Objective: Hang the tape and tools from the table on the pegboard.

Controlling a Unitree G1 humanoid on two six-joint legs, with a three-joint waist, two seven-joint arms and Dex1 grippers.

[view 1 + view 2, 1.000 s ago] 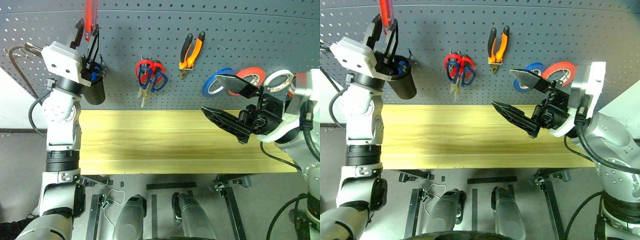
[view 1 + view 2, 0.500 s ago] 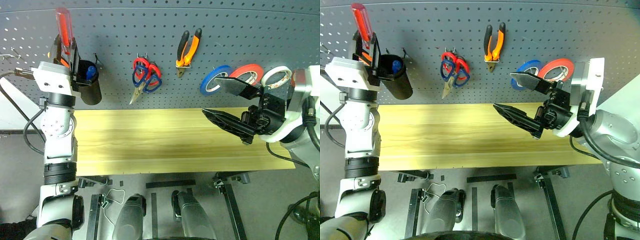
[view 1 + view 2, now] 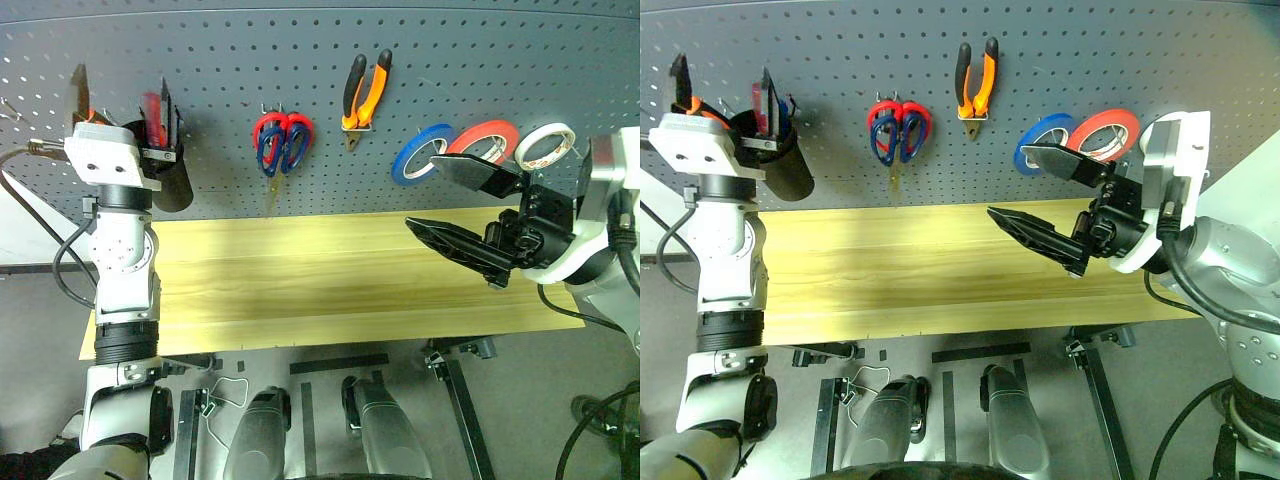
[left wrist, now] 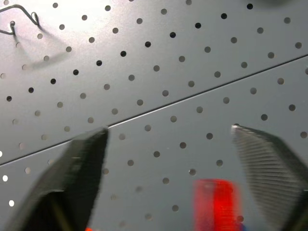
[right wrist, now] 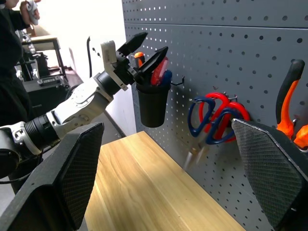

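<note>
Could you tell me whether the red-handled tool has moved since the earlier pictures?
Yes. The red-handled tool stood high above the black cup in the shut left gripper; it has dropped down into that cup, and the gripper's fingers now stand open.

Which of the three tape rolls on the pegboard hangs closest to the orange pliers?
The blue roll. It hangs at the left end of the row of three, next to the pliers; the red roll and the white roll hang farther right.
</note>
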